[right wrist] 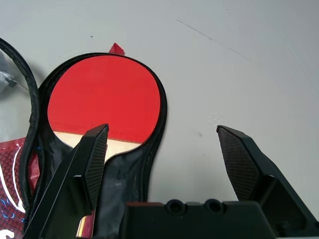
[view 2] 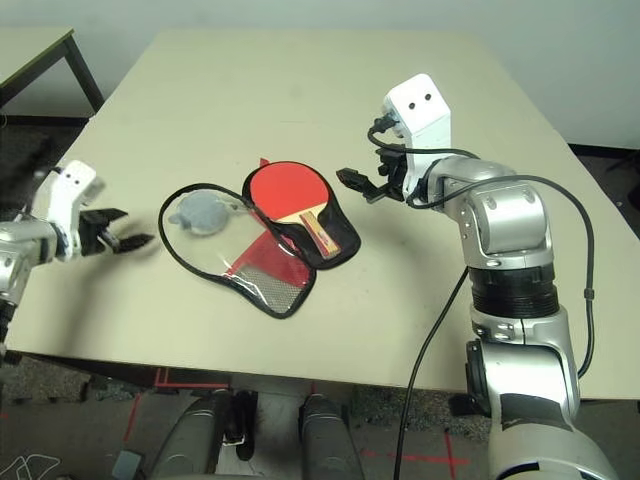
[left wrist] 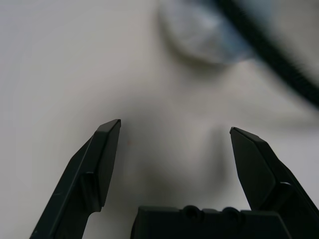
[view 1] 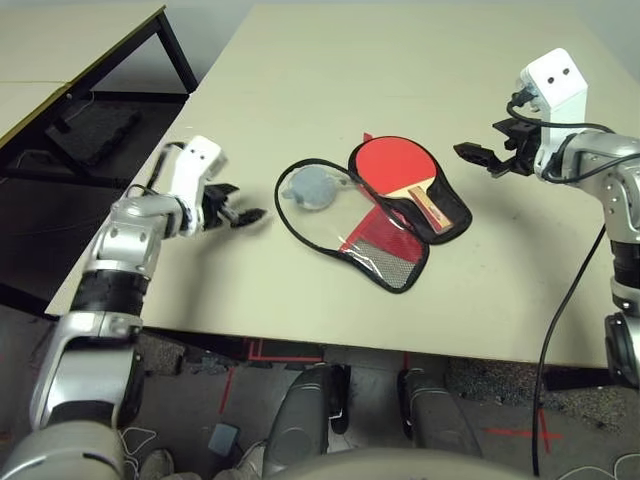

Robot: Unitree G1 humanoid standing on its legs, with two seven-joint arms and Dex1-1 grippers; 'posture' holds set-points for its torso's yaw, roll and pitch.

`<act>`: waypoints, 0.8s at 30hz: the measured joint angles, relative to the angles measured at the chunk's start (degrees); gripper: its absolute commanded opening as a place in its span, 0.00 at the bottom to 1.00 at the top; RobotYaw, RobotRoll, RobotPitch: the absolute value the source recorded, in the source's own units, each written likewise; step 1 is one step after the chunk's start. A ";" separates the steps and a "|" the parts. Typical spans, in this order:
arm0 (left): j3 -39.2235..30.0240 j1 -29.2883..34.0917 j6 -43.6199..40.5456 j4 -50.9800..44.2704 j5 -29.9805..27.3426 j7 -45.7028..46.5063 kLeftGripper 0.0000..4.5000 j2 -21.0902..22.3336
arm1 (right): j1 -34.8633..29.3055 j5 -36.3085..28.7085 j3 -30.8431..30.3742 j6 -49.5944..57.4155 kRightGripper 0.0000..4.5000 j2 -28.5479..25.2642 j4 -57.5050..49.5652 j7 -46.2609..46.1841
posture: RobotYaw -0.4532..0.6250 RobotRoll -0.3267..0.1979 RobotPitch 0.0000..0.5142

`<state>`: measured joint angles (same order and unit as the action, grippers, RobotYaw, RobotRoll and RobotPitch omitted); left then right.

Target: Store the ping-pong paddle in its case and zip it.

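Lying unzipped and spread flat on the matte beige table [view 1: 330, 60], the case [view 1: 385, 262] shows its black lining, black zipper edging and a glossy clear plastic panel over red fabric. The ping-pong paddle [view 1: 395, 165] rests in the far half, its round red rubber face up and its light wooden handle with the red stripe pointing toward the table's near edge. A grey fuzzy lump [view 1: 312, 187] sits under the clear flap. The left gripper [view 1: 240, 212] hangs off the case's left side, apart from it, its two black fingers spread and empty. The right gripper [view 1: 480, 157] hovers just right of the paddle, fingers spread, touching nothing.

From the right eye, the right gripper [view 2: 357, 182] stands close beside the case's right edge.

In the left wrist view, the tapered black fingers [left wrist: 102, 164] stand wide apart above bare table, the grey lump [left wrist: 207, 35] and zipper edging ahead of them.

In the right wrist view, the textured fingers [right wrist: 92, 164] gape; the paddle's red face [right wrist: 102, 97] lies ahead, beyond one fingertip.
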<state>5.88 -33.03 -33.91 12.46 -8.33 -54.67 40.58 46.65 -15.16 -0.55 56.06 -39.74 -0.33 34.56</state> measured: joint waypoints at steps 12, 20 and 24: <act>0.98 -18.70 -15.55 -9.87 -12.49 1.08 1.00 -18.31 | 8.49 1.35 3.85 -0.30 0.99 -1.48 6.01 -3.64 | 0.43 0.62 0.28; -1.42 -27.45 1.96 12.42 -6.94 10.54 1.00 -24.03 | 9.71 -0.06 10.65 5.90 0.99 2.23 9.62 -8.80 | 0.42 0.62 0.27; -1.45 -25.25 0.94 8.28 -7.81 9.00 1.00 -23.15 | 8.14 -2.89 18.42 23.05 0.99 7.76 7.79 -12.05 | 0.43 0.62 0.27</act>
<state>4.42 -58.28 -32.98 20.74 -16.14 -45.67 17.43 54.79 -18.06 17.87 79.12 -31.99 7.46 22.52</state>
